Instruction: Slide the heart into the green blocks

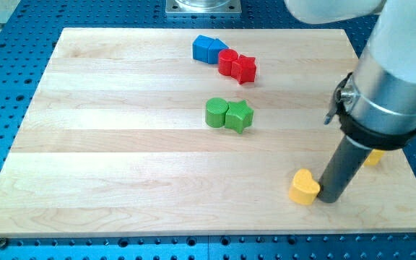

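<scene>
A yellow heart [304, 187] lies near the view's bottom right of the wooden board. My tip [330, 199] rests right against the heart's right side. A green cylinder [216, 113] and a green star [239, 115] sit touching each other near the board's middle, up and to the left of the heart.
A blue block [208, 49], a red cylinder [227, 62] and a red star [245, 68] cluster near the view's top. Another yellow block [373, 157] is partly hidden behind the arm [388, 94] at the right edge. The board [121, 144] ends just below the heart.
</scene>
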You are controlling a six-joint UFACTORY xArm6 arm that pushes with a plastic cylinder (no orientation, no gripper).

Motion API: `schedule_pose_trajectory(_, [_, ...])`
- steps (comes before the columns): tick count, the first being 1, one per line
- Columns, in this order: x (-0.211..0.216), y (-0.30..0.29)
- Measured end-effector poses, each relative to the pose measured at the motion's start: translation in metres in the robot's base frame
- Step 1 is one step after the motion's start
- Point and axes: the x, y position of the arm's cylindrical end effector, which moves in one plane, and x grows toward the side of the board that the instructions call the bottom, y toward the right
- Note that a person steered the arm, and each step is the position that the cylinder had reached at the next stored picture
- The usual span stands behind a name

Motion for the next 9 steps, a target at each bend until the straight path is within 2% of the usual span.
schedule_pose_trajectory(2, [-0.009,-0.049])
schedule_pose_trajectory(3, [0.012,-0.016])
schedule_pose_trajectory(4, [0.015,-0.093])
schedule_pose_trajectory(5, [-0.006,-0.120])
schedule_pose_trajectory(7, [-0.058,-0.122])
schedule_pose_trajectory(8, [-0.021,-0.114])
schedule_pose_trajectory(9, [-0.040,-0.092])
